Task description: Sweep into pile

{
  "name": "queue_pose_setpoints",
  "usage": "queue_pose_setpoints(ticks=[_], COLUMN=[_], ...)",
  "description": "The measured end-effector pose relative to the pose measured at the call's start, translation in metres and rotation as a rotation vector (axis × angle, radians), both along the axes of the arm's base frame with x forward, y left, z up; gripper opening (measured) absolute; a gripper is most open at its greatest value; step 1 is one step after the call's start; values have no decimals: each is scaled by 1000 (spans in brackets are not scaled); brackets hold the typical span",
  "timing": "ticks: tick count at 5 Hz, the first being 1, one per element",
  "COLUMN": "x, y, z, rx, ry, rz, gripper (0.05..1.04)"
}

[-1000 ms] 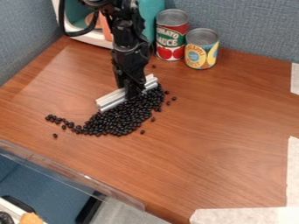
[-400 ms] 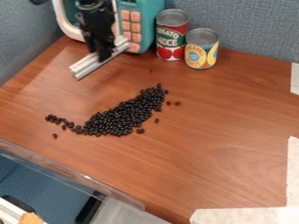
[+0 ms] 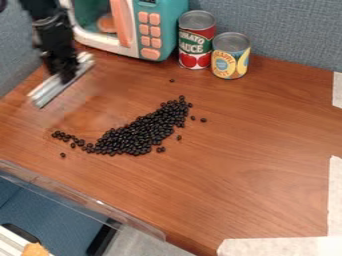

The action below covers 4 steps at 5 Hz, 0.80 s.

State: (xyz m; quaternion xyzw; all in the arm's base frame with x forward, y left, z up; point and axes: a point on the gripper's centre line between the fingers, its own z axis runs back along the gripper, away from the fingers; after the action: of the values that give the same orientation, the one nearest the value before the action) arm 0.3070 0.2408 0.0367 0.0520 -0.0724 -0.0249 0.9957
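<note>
Claw (image 3: 66,79) clamps the metal bar (image 3: 47,92), upper left. I'm likely lining up; next, sweep stray black beans (image 3: 61,135) inward.

Office-like cubicle: fabric partitions (image 3: 294,30) around a wood-grain desk (image 3: 267,115).

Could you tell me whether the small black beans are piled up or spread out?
Spread out: the beans form a slanting band, with strays around it.
</note>
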Motion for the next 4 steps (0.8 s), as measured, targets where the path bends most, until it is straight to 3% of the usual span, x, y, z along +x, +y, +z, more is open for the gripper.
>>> queue_pose_setpoints(ticks=[2, 4], x=[-38, -77], y=[3, -24], z=[-33, -37], rx=[-6, -21], ry=[51, 47], rz=[66, 153], gripper=[357, 357])
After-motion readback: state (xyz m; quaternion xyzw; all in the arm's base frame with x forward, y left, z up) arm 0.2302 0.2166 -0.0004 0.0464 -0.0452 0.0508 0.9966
